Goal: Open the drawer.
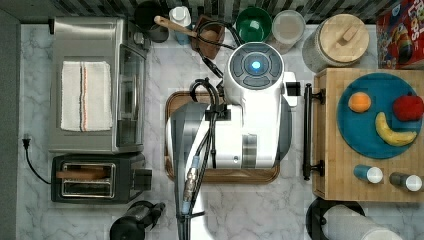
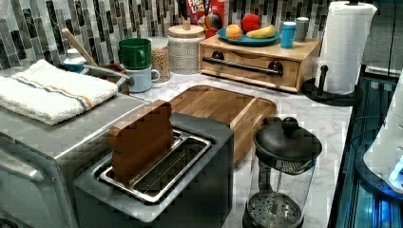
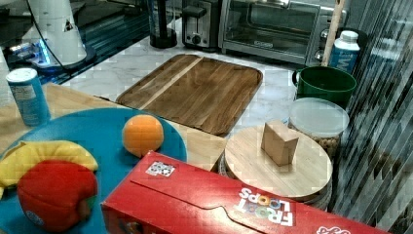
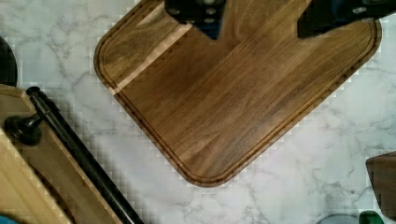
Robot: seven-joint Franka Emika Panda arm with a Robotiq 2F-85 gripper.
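The drawer point(image 2: 252, 65) is a light bamboo front in a low wooden box, and it sits flush with the box. Its long black bar handle point(image 2: 242, 66) rests on two black mounts. In the top view the handle point(image 1: 306, 131) runs along the box's left side, just right of my white arm point(image 1: 255, 100). In the wrist view my gripper point(image 4: 261, 18) hangs open above the dark cutting board point(image 4: 233, 93), with nothing between its fingertips point(image 4: 205, 16). The handle point(image 4: 79, 154) lies a short way off from the gripper, across a strip of marble.
A blue plate point(image 1: 350, 132) with fruit and two shakers point(image 1: 369, 174) sit on the box. A paper towel roll point(image 2: 344, 45) stands beside it. A toaster point(image 1: 97, 177), toaster oven point(image 1: 95, 85), French press point(image 2: 280, 175), mugs and jars ring the marble counter point(image 1: 240, 205).
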